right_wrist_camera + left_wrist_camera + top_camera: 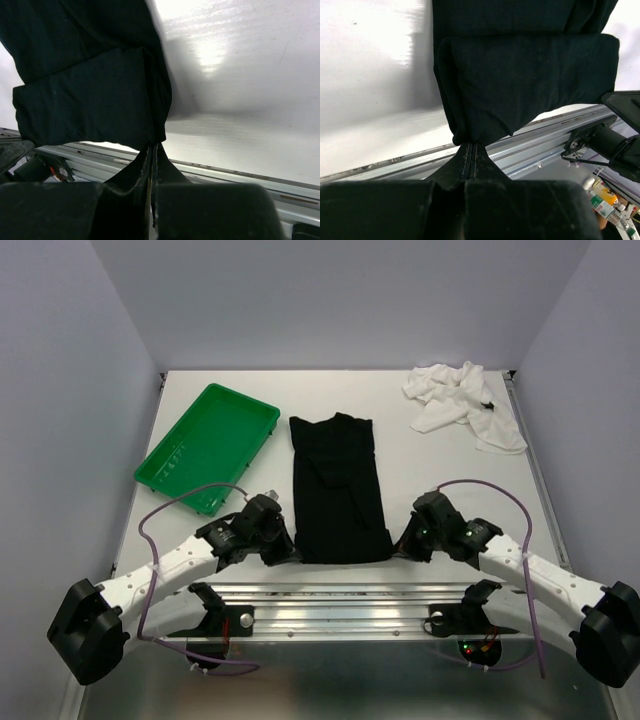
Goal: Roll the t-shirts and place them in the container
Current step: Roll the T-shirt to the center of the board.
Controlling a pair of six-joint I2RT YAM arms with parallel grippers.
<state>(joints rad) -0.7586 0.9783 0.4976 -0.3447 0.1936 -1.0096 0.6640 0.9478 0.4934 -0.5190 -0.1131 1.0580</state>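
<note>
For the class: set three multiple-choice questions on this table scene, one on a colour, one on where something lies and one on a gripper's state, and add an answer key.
1. What colour is the tray?
A. green
B. red
C. blue

2. Where is the white t-shirt relative to the black t-shirt?
A. on top of it
B. to its far right, apart
C. under it

3. What is the left gripper doing?
A. open, holding nothing
B. shut on the tray's rim
C. shut on a near corner of the black t-shirt

Key: 1 A, its plastic is plainly green. 2 B, it lies crumpled near the far right corner. 3 C, its closed fingers pinch black cloth.
</note>
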